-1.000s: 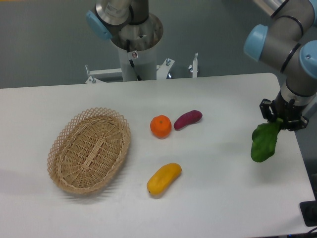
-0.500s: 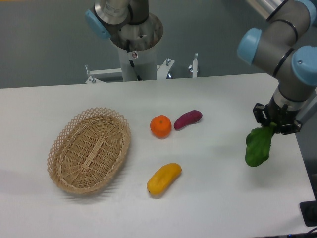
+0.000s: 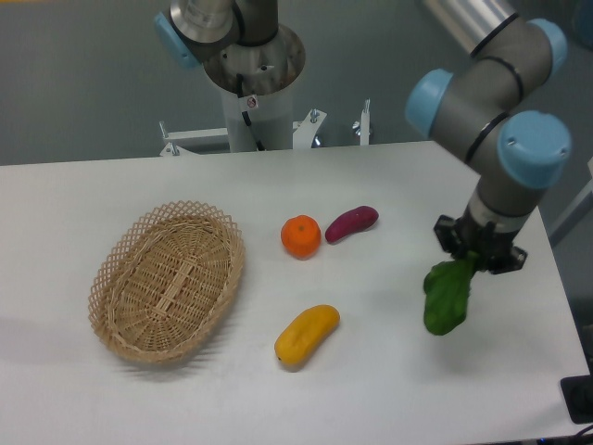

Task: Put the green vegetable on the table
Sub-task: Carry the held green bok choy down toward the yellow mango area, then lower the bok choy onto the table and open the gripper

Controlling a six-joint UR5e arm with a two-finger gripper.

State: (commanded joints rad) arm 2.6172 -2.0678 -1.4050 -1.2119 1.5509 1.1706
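The tool (image 3: 479,260) grips the green vegetable (image 3: 447,297).

One fixed camera only. It stands at the worktop's (image 3: 139,195) near edge, raised, looking down and across toward the arm's mounting column (image 3: 252,79) at the far side. Medium range: nearly the whole worktop is in frame, its left and near edges cropped.

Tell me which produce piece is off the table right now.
The green vegetable, hanging from the gripper; the orange, purple and yellow pieces lie on the table.
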